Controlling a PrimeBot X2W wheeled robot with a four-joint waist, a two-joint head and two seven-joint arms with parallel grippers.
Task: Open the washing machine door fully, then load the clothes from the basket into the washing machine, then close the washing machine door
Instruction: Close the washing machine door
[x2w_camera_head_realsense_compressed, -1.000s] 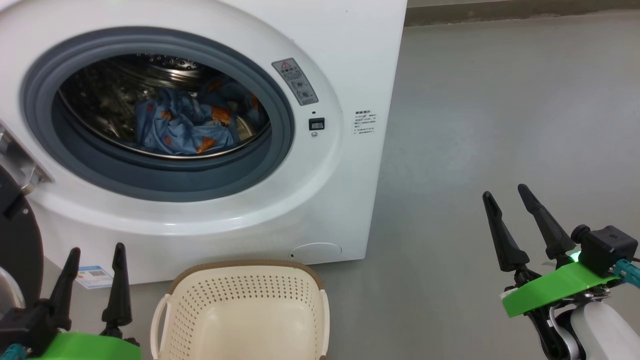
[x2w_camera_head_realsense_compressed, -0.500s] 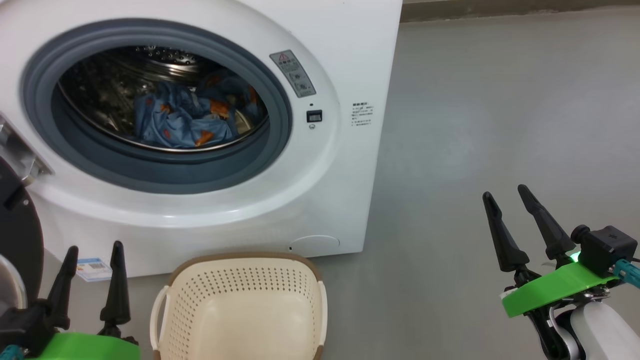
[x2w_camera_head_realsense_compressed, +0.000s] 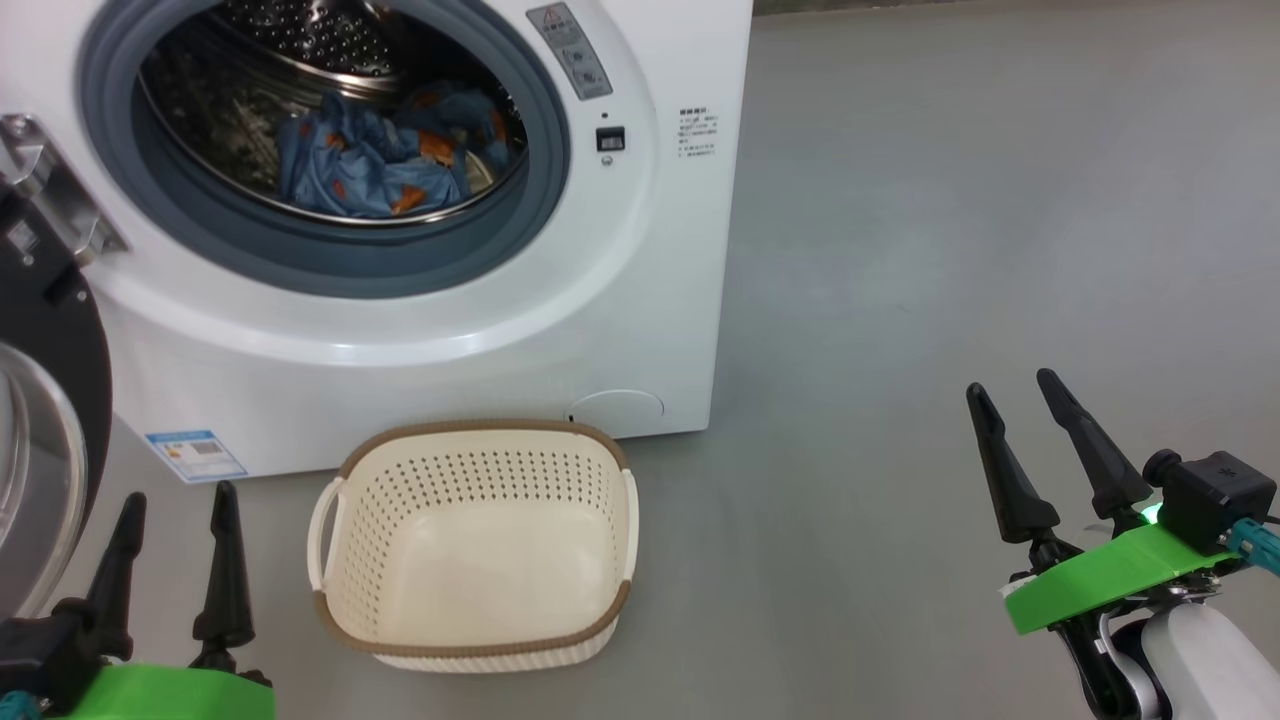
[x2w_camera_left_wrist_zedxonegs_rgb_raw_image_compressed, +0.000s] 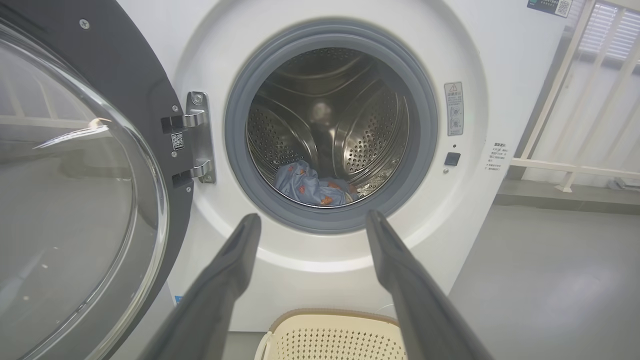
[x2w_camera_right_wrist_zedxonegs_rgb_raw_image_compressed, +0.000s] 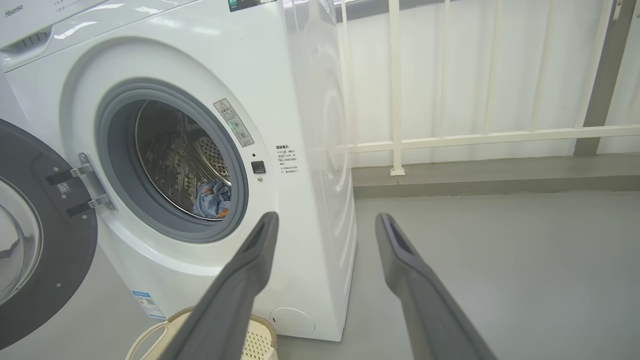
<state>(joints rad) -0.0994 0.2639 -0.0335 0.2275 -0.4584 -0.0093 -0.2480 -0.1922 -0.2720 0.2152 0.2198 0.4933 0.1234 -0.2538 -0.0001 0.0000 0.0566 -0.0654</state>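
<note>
right pincer (x2w_camera_head_realsense_compressed: 1010, 383) | long black tapered fingers (x2w_camera_head_realsense_compressed: 1010, 480) | green mount (x2w_camera_head_realsense_compressed: 1100, 575) | white forearm (x2w_camera_head_realsense_compressed: 1210, 660) | teal cable (x2w_camera_head_realsense_compressed: 1262, 545)

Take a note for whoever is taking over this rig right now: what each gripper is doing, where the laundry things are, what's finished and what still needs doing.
The left gripper is open and holds nothing, low beside the swung-open washing machine door.
The right gripper is open and holds nothing, over the floor to the right of the washing machine.
The clothes lie inside the drum. The basket stands empty on the floor in front of the machine.
Done: door opened, clothes loaded.
Left: close the door.
</note>
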